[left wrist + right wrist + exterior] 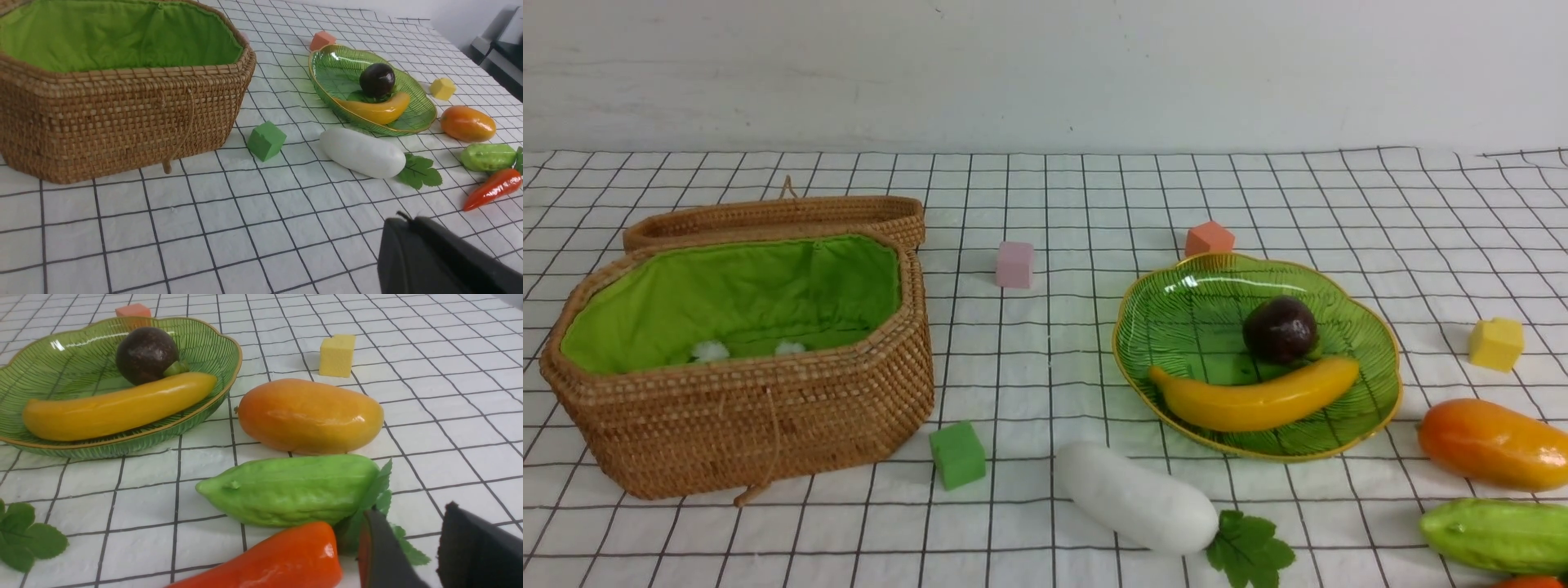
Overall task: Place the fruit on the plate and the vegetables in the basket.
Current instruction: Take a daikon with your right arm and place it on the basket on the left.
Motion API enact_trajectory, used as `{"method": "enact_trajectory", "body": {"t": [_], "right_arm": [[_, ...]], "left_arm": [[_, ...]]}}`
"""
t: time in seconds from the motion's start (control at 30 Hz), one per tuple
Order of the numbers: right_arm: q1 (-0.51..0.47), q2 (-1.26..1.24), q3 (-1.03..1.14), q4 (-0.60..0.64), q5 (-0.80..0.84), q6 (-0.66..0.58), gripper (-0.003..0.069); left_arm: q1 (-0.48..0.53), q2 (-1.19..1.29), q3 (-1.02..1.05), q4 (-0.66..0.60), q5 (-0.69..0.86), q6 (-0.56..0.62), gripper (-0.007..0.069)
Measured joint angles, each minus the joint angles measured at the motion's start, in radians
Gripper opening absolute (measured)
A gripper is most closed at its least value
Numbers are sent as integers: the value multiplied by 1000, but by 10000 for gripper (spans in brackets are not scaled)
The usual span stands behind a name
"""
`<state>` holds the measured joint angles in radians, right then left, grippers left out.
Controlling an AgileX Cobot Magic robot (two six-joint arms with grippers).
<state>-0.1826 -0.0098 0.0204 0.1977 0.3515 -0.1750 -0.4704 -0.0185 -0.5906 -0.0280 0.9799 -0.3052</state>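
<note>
one basket [752, 425], one plate [1176, 302] with banana [1258, 400] and mangosteen [1281, 328], one mango [1494, 445], radish [1135, 498], gourd [1494, 535], pepper [278, 559], four cubes [957, 455] [1014, 265] [1209, 238] [1496, 344], left gripper [406, 222] closed, right gripper [408, 510] parted

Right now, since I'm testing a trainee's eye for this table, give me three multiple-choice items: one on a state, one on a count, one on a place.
1. The brown woven wicker basket is: A) open, B) shut, C) tipped over.
2. Fruit pieces on the leaf-shaped green glass plate: A) one, B) two, C) three.
3. The fat white radish lies: A) in the basket, B) on the plate, C) on the checked cloth.
Key: 1A, its wicker lid lies behind it; 2B, only the yellow banana and dark purple mangosteen are there; 3C, it lies on the robot's side of the plate.
</note>
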Motion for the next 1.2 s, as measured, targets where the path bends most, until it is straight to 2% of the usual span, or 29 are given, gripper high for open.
{"method": "enact_trajectory", "body": {"t": [0.23,0.5,0.57,0.7,0.87,1.03,1.13,1.2], "right_arm": [[0,0,0,0,0,0,245],[0,0,0,0,0,0,245],[0,0,0,0,0,0,245],[0,0,0,0,0,0,245],[0,0,0,0,0,0,245],[0,0,0,0,0,0,245],[0,0,0,0,0,0,245],[0,0,0,0,0,0,245]], "left_arm": [[0,0,2,55,-68,0,-13],[0,0,112,209,-398,-7,-13],[13,0,195,326,-539,-52,-13],[92,0,303,417,-627,-146,-13],[265,0,398,348,-656,-167,-13],[438,0,523,180,-714,-31,-13],[484,0,597,123,-721,24,-13],[489,0,615,88,-673,42,-13]]}}
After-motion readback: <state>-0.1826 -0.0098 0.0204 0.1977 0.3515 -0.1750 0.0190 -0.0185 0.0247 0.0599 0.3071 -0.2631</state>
